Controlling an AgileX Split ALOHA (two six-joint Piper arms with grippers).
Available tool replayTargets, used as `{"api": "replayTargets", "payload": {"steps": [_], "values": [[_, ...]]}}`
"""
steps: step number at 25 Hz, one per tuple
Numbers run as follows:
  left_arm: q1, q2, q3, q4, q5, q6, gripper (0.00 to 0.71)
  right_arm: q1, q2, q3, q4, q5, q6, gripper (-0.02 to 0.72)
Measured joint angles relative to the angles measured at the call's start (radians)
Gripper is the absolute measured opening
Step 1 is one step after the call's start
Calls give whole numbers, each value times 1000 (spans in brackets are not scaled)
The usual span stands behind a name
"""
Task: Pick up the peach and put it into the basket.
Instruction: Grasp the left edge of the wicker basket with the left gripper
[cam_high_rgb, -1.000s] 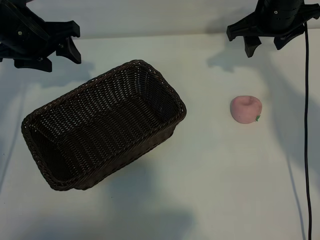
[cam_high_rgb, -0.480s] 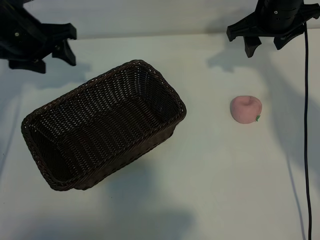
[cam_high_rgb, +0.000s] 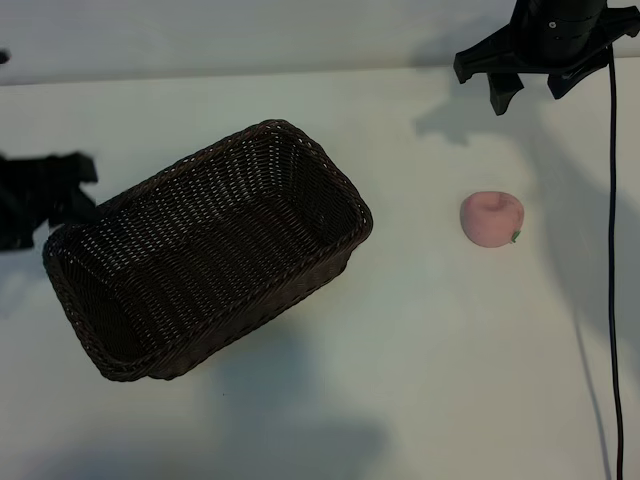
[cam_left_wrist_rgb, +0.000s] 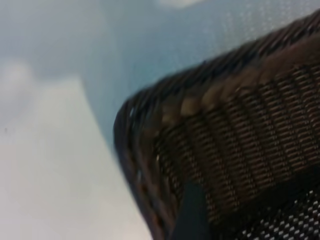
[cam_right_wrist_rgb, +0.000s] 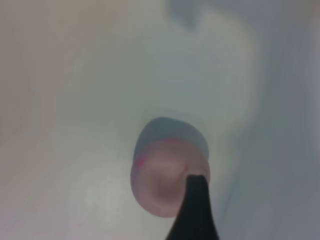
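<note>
The peach (cam_high_rgb: 491, 218), pale pink with a small green mark, lies on the white table right of the middle. In the right wrist view the peach (cam_right_wrist_rgb: 162, 175) sits beyond one dark finger (cam_right_wrist_rgb: 197, 215). My right gripper (cam_high_rgb: 530, 88) hangs open at the back right, well behind the peach and empty. The dark-brown wicker basket (cam_high_rgb: 200, 155) stands slanted at centre-left and holds nothing. My left gripper (cam_high_rgb: 45, 200), blurred, is at the basket's left corner, open and empty. The left wrist view shows the basket's braided rim (cam_left_wrist_rgb: 200, 100) close behind a finger (cam_left_wrist_rgb: 192, 215).
A black cable (cam_high_rgb: 612, 250) hangs down along the right edge, just right of the peach. White tabletop (cam_high_rgb: 430, 380) stretches between basket and peach and across the front.
My left gripper has swung down from the back left corner to the basket's left corner. The right gripper, peach and basket have not moved.
</note>
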Motion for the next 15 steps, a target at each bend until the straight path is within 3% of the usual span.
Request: {"api": "replayTargets", "payload": {"steps": [6,15], "values": [[0,-100,150,3,-42,-112,590,0,0,0,0,0,-8,578],[0,-67,313,7,-183,-188,590,0,0,0,0,0,-10,578]]}}
